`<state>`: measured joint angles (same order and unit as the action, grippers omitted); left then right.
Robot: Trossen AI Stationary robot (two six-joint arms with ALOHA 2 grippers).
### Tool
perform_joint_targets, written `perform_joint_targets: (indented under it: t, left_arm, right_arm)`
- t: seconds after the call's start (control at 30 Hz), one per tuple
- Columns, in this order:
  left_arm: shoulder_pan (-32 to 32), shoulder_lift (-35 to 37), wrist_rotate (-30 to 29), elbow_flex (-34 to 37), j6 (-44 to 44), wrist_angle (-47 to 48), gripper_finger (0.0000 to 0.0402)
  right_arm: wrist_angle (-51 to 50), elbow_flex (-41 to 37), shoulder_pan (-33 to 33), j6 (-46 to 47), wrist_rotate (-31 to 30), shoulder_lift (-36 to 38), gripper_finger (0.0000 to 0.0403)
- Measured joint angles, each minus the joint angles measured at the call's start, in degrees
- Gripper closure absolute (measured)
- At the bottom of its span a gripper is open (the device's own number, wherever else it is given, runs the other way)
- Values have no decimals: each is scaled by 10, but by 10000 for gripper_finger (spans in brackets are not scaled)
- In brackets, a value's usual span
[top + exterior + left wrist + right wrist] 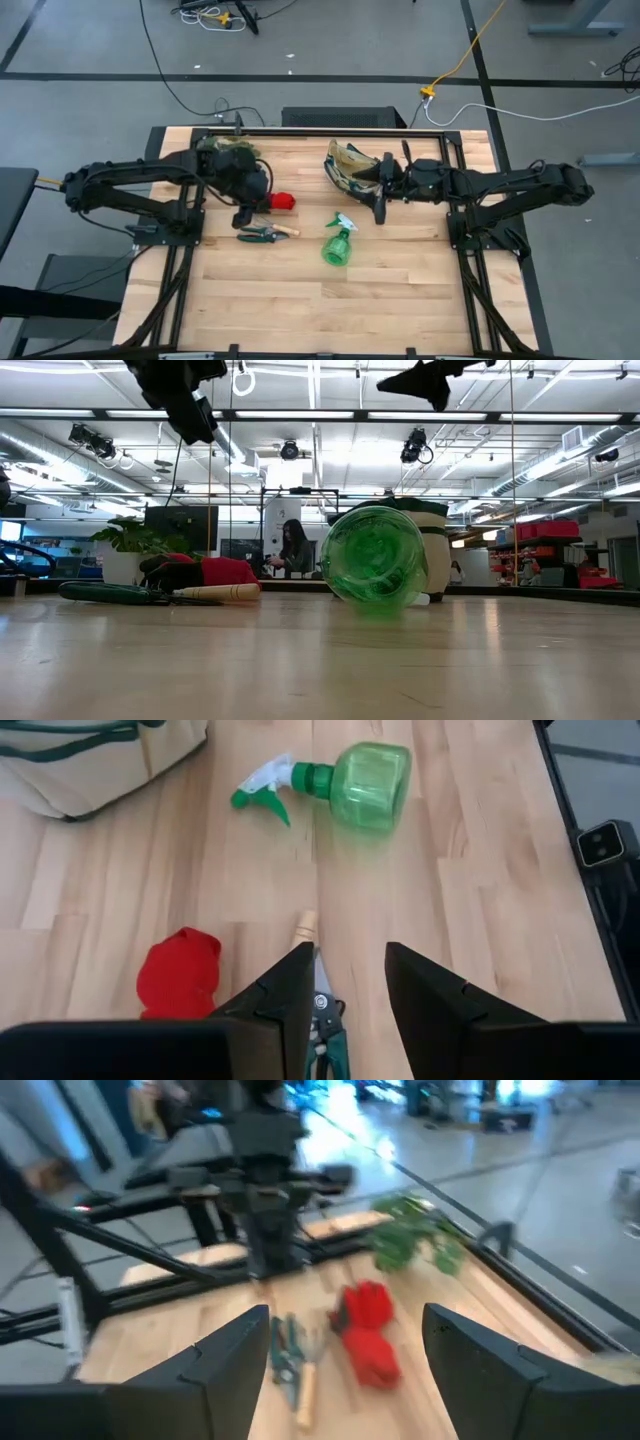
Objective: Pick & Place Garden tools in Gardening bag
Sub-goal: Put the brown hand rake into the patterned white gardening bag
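Near the middle of the wooden desk [300, 290], the garden tools are laid out: the red gloves [283, 202] lie bunched toward the left, the pruning shears [257, 236] and the wooden-handled hand rake [284, 231] rest side by side just in front of them, and the green spray bottle [338, 243] is lying on its side a little to the right, its pale trigger pointed toward the back of the desk. The gardening bag [350, 166] is seen at the back of the desk, right of centre, just beside the right arm's wrist, with its rim open upward; none of the tools can be seen inside it. A leafy plant sprig [228, 149] is placed at the back left corner. The left claw [243, 214] is held above the desk just beside the gloves, over the shears; its fingers [285, 995] are parted by a moderate gap and nothing is gripped between them. The right claw [379, 211] is held above the right side of the bag, well apart from the bottle, with its fingers [235, 1342] spread wide and empty. Beyond the desk, in the low view, a person [292, 548] is seen seated in the room.
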<state>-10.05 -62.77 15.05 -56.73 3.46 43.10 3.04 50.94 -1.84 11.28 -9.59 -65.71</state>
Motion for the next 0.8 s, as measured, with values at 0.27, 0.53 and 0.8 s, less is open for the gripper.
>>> perform_joint_targets:
  t: [0.27, 0.53, 0.8]
  left_arm:
    - [30, 0, -9, 0, -20, 0, 271]
    - [92, -4, -14, 0, -44, 2, 271]
    - [173, -26, -132, 0, -71, 11, 271]
  right_arm:
    - [53, 0, -14, -22, 1, -58, 140]
    - [73, 0, -14, -14, 1, -74, 140]
    - [76, 0, -14, -19, 1, -74, 140]
